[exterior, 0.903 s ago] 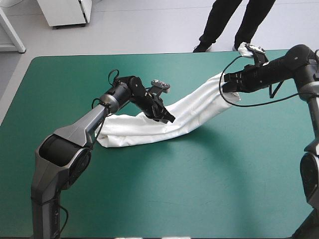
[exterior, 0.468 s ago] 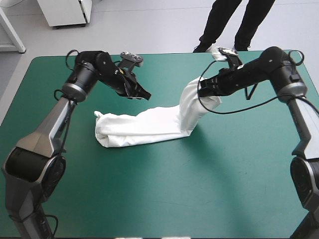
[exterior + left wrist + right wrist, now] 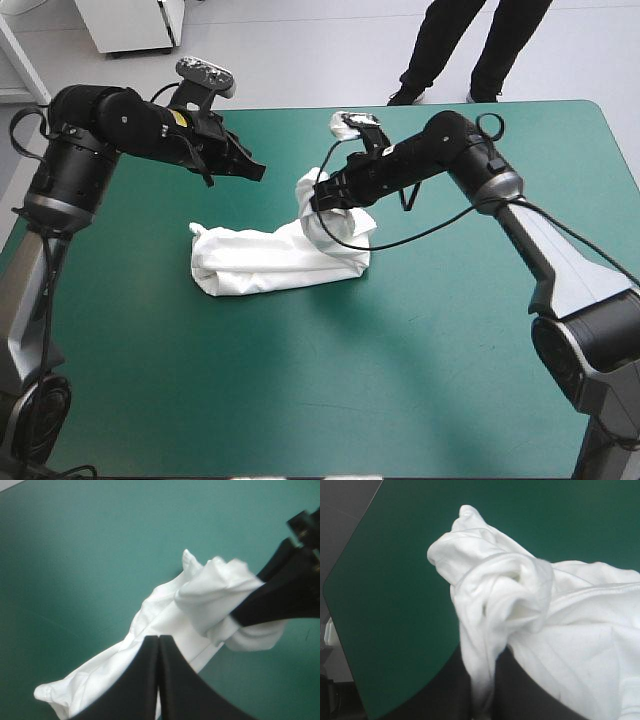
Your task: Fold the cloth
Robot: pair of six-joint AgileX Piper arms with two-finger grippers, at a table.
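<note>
The right gripper (image 3: 318,196) is being held all but closed on one end of the T-shirt (image 3: 270,262), cloth pinched between its black fingers (image 3: 520,695), its arm being stretched from the right across the table's far half. The gripped end is being carried level just over the right end of the long folded bundle lying on the teal-green cover (image 3: 420,380) mid-table. The left gripper (image 3: 252,171) is being held closed and empty, raised beyond the bundle, its arm bent near the far left corner.

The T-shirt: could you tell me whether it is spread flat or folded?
Partly folded: the T-shirt lies as a long bundle, one end held up over it by the right claw.
</note>
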